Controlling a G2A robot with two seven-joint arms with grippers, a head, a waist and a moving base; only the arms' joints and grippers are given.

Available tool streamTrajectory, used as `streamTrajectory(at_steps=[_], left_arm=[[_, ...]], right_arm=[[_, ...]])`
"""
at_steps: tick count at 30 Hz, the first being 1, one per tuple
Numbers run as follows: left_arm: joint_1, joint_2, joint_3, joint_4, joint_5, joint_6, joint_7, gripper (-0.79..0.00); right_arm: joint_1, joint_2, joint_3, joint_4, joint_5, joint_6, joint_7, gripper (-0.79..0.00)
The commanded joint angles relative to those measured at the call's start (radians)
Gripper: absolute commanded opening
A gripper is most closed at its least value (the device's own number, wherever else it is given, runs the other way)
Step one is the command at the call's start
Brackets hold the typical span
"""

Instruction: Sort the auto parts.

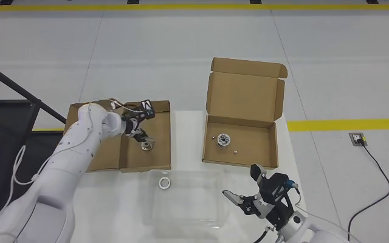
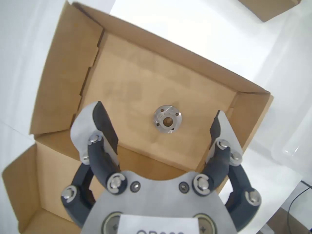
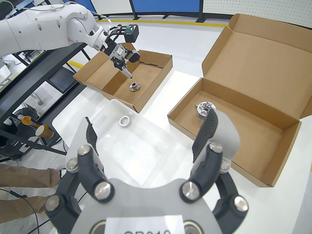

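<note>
The right gripper (image 3: 150, 118) is nearest, jaws spread and empty, by the clear tray (image 3: 114, 103), in which a white ring (image 3: 125, 121) lies. Beyond it, the left gripper (image 2: 158, 109) is also spread wide and holds nothing, poised above a metal flange (image 2: 167, 122) on the floor of the left cardboard box (image 2: 170, 52). The left wrist view presents the flange face-on: round, bright, with a central bore ringed by small holes. The right wrist view presents its raised collar. To the right, a toothed metal part (image 3: 204, 108) sits in the lidded box (image 3: 243, 132).
</note>
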Motion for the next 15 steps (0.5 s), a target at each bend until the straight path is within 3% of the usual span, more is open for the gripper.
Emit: streamTrajectory(at_steps=[1,7,15], left_arm=[[0.012,0.018,-0.012,-0.084,0.024,-0.012,-0.021,0.000],[0.121,0.093,-0.088,-0.404,0.013,-0.012,-0.168,0.000],[0.318,0.208,-0.233,-0.852,-0.206,-0.012,-0.468,0.000]], right_arm=[[0.000,0.000,0.000,0.000,0.000,0.000,0.000,0.000],[0.000,0.000,0.000,0.000,0.000,0.000,0.000,0.000],[0.000,0.000,0.000,0.000,0.000,0.000,0.000,0.000]])
